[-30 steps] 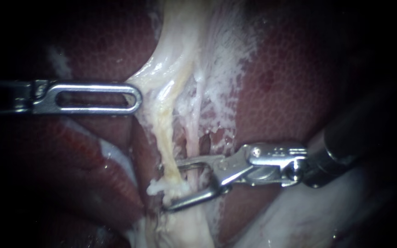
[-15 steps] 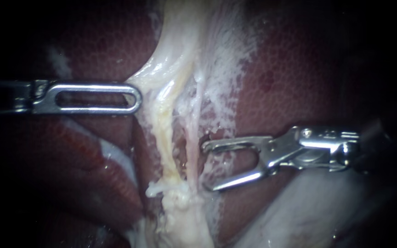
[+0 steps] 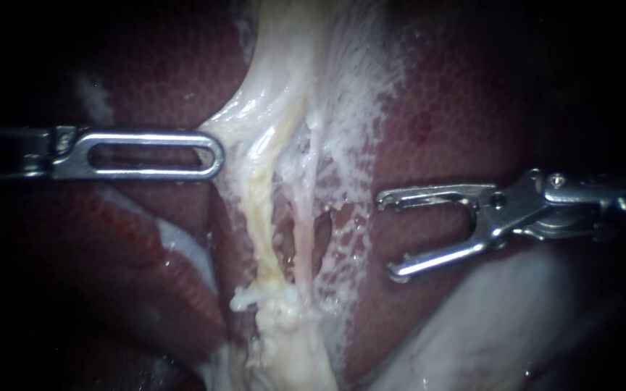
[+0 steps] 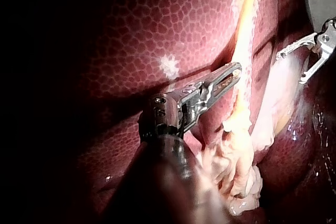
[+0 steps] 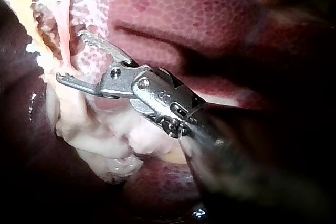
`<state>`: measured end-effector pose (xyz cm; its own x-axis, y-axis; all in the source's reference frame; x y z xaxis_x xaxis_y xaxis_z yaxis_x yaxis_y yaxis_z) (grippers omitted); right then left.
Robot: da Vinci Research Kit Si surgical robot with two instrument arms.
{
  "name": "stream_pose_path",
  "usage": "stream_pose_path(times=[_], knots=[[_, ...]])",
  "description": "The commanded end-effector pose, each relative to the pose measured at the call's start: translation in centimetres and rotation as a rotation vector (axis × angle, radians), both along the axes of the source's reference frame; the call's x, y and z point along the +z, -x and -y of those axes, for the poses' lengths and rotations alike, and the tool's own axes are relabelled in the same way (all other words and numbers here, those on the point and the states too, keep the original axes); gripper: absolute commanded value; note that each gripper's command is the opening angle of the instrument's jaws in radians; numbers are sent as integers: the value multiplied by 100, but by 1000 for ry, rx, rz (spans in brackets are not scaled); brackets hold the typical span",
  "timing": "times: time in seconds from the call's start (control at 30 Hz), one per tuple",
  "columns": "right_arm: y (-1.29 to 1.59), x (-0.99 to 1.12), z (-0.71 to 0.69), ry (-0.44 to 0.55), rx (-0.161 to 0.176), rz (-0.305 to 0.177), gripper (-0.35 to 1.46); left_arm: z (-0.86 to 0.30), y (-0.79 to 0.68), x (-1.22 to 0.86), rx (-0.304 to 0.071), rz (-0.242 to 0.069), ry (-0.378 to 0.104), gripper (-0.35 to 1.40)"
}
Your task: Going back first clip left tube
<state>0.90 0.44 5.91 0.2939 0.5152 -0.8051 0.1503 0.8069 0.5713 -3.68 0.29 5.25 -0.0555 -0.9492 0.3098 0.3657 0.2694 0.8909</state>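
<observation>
Two tubes run down the middle of the endoscope view: a yellowish left tube (image 3: pixel 259 217) and a thin pink right tube (image 3: pixel 302 235), joining in a white clump (image 3: pixel 277 300). My right instrument (image 3: pixel 391 237) stands to the right of both tubes, apart from them, jaws open and empty. The right wrist view shows these open jaws (image 5: pixel 70 56) just short of the pink strand (image 5: pixel 65 32). My left instrument (image 3: pixel 215 156) lies level, its slotted jaws shut on the edge of the pale tissue (image 3: pixel 244 116) above the tubes. I see no clip on either tube.
Mottled red liver (image 3: pixel 458 130) lies behind and on both sides. A dark red fold (image 3: pixel 146 289) sits under the left instrument. Pale glistening tissue (image 3: pixel 487 326) fills the lower right. Frayed white webbing (image 3: pixel 349 145) spans between the tubes and the liver.
My right instrument has drawn back to the right, off the tubes near the white clump, with its jaws still open. The left instrument and the tissue have stayed put.
</observation>
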Motion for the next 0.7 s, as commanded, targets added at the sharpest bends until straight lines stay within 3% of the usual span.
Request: stream_pose_path(times=[0.03, 0.5, 0.7], knots=[[0, -1, 0, 3, -1, -2, 60, 0, 0, 0, 0, 0, 0, -35], [1, -2, 0, 25, -6, -9, 60, 1, 1, 3, -2, 1, -4, -35], [1, -2, 1, 25, -6, -9, 60, 5, 6, 14, -6, -1, -4, -35]])
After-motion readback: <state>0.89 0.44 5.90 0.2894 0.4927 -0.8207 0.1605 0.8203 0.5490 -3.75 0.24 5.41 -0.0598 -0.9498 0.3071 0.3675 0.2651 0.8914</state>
